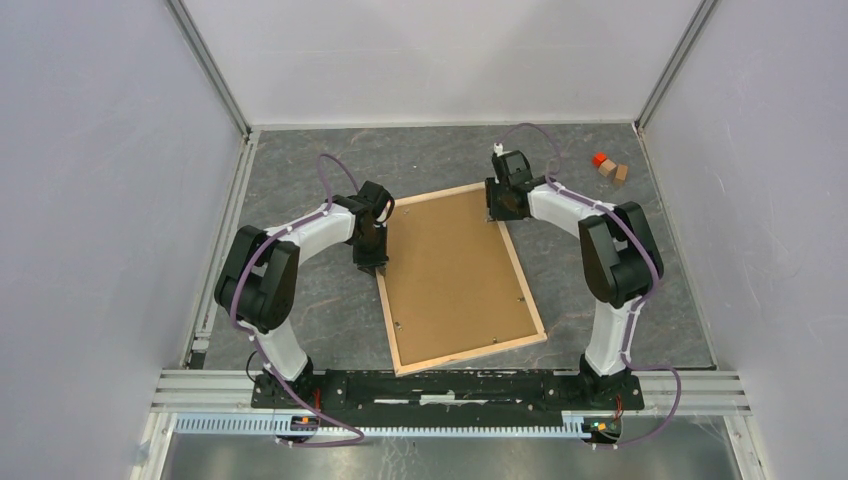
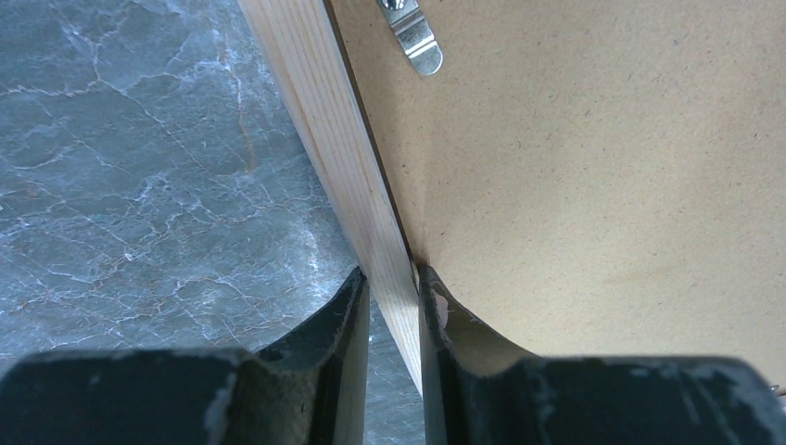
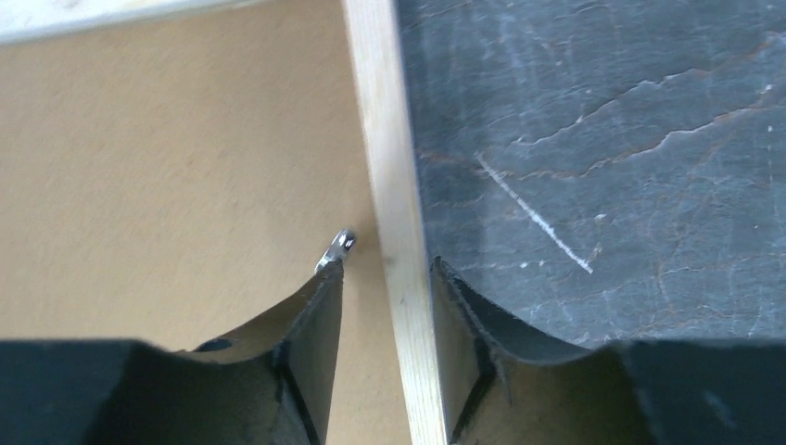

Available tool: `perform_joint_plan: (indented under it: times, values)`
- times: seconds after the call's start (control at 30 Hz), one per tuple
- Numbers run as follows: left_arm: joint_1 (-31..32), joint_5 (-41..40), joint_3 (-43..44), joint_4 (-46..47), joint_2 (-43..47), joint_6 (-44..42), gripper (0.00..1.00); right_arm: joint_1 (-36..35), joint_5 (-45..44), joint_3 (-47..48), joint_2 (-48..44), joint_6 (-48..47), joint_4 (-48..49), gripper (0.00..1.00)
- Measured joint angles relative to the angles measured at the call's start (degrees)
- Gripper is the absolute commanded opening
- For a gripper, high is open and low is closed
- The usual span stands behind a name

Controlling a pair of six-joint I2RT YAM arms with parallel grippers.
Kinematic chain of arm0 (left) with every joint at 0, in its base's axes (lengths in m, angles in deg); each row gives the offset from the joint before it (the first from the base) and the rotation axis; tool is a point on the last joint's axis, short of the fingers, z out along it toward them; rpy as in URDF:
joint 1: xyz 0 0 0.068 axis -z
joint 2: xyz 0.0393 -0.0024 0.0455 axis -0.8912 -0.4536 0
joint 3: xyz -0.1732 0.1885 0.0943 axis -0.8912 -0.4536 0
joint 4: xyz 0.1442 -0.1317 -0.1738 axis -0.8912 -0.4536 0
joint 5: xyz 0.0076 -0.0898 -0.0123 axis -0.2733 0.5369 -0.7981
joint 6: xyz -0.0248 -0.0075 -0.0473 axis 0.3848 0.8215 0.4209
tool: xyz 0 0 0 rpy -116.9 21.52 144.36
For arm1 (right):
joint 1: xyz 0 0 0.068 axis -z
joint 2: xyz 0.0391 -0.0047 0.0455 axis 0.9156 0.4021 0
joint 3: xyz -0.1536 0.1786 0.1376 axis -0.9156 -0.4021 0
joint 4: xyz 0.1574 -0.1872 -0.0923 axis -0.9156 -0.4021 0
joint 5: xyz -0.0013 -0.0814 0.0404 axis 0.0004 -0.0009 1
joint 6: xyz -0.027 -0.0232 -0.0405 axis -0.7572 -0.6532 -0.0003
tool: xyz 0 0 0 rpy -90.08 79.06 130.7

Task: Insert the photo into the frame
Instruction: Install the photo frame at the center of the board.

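The frame (image 1: 470, 353) is lying back-up on the table (image 1: 430, 160), turned a little askew between the two arms, with the brown backing board (image 1: 455, 275) sitting inside its pale rails. The photo is not showing in any view, so I cannot tell whether it is lying under the board. The left gripper (image 2: 392, 278) is pinching the frame's left rail, one finger on the table side and one on the board side, both pressing the wood. The right gripper (image 3: 386, 267) is straddling the right rail near the far corner, its jaws standing apart: the outer finger is lying against the rail, but bare board is showing between the inner finger and the wood, just by a metal clip (image 3: 341, 246). The step, as I am judging it, is taking hold of the frame at both sides. To do it well, the right jaws should be closing squarely on the rail alone and missing the clip. Any lift should then be rising evenly on both sides, so that the thin rails are not twisting and the board is not sliding out.
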Motion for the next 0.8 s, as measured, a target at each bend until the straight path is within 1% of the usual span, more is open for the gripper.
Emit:
perform_joint_plan:
  times: [0.03, 0.07, 0.13, 0.23, 0.43, 0.6, 0.8]
  values:
    - [0.0, 0.0, 0.0, 0.0, 0.0, 0.02, 0.24, 0.02, 0.94, -0.83, -0.87, -0.61, 0.52, 0.58]
    - [0.0, 0.0, 0.0, 0.0, 0.0, 0.0, 0.24, 0.0, 2.1, -2.21, -2.14, -1.36, 1.51, 0.61]
    - [0.0, 0.0, 0.0, 0.0, 0.0, 0.0, 0.23, -0.04, 4.04, -4.11, -4.52, -2.4, 2.49, 0.62]
    - [0.0, 0.0, 0.0, 0.0, 0.0, 0.0, 0.22, -0.09, 5.79, -3.56, -5.75, -3.15, 3.1, 0.67]
    - [0.0, 0.0, 0.0, 0.0, 0.0, 0.0, 0.16, -0.48, 5.25, 4.13, -0.33, -3.67, 0.61, 0.68]
    - [0.0, 0.02, 0.0, 0.0, 0.0, 0.02, 0.1, -0.98, 2.78, 4.13, 0.13, -3.96, -1.55, 0.68]
    - [0.0, 0.0, 0.0, 0.0, 0.0, 0.02, 0.09, -1.2, 0.5, 4.13, 0.92, -5.16, -2.56, 0.66]
